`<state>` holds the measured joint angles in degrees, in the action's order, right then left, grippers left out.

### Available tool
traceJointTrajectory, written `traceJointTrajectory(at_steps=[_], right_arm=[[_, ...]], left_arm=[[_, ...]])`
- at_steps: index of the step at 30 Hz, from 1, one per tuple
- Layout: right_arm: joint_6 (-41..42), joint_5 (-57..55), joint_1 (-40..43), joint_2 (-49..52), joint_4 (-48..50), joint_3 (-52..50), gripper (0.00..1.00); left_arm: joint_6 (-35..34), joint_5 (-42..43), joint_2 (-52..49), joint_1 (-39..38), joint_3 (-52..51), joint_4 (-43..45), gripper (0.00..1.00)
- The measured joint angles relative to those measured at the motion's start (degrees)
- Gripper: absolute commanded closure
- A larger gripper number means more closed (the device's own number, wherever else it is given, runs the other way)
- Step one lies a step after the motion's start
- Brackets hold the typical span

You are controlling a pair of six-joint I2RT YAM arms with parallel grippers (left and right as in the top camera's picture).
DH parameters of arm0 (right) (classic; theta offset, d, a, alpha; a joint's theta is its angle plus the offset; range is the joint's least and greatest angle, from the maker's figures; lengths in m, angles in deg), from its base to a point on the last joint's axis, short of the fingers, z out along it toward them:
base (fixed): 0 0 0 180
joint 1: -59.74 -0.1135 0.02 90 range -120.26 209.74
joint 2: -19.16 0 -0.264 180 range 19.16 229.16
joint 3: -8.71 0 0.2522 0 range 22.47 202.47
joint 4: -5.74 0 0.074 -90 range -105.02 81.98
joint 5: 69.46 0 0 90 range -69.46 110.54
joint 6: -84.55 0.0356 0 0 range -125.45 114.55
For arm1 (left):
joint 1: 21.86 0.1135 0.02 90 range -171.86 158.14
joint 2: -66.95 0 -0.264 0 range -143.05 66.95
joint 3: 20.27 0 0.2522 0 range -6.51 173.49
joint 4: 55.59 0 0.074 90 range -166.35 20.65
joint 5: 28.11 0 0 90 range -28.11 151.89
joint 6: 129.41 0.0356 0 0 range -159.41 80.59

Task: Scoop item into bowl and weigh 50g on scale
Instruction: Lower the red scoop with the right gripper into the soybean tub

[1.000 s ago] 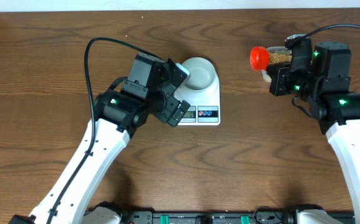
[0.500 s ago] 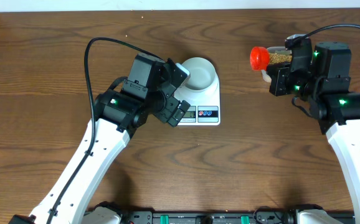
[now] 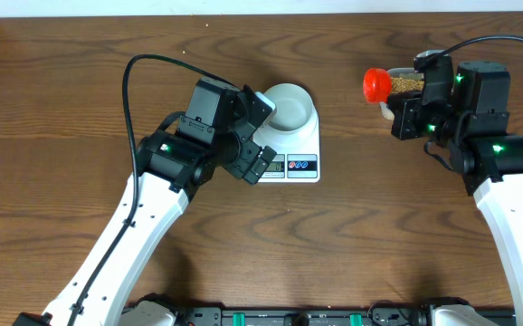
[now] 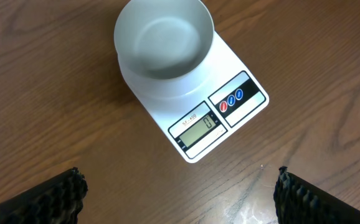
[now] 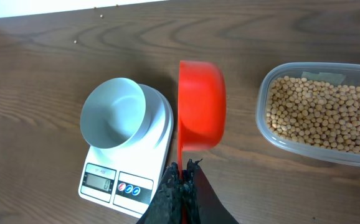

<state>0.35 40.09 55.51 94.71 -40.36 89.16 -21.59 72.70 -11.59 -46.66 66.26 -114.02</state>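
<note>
The pale bowl (image 3: 290, 106) stands empty on the white scale (image 3: 298, 149); both also show in the left wrist view, bowl (image 4: 163, 43) and scale (image 4: 230, 118), whose display reads 0. My left gripper (image 4: 179, 196) is open and empty, hovering over the scale's left edge. My right gripper (image 5: 181, 186) is shut on the handle of a red scoop (image 5: 201, 106), which hangs on its side between the scale (image 5: 149, 155) and the clear tub (image 5: 320, 112) of tan beans (image 5: 323, 115). The scoop (image 3: 376, 84) is beside the tub in the overhead view.
Wooden table (image 3: 80, 91) all around. The clear tub (image 3: 404, 86) sits at the back right, partly hidden under my right arm. A few stray specks lie near the far table edge (image 5: 96, 9).
</note>
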Motion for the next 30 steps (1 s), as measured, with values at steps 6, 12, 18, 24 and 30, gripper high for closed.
traceJointTrajectory(at_steps=[6,12,18,24,30], right_arm=[[0.0,0.0,0.0,0.0,-0.1,0.0,0.99],[0.0,0.0,0.0,0.0,-0.7,0.0,0.99],[0.0,0.0,0.0,0.0,-0.7,0.0,0.99],[0.0,0.0,0.0,0.0,-0.7,0.0,0.99],[-1.2,0.0,0.0,0.0,-0.5,0.0,0.99]], left_arm=[[0.0,0.0,0.0,0.0,0.0,0.0,0.02],[0.0,0.0,0.0,0.0,0.0,0.0,0.02],[0.0,0.0,0.0,0.0,0.0,0.0,0.02],[0.0,0.0,0.0,0.0,0.0,0.0,0.02],[0.0,0.0,0.0,0.0,0.0,0.0,0.02]])
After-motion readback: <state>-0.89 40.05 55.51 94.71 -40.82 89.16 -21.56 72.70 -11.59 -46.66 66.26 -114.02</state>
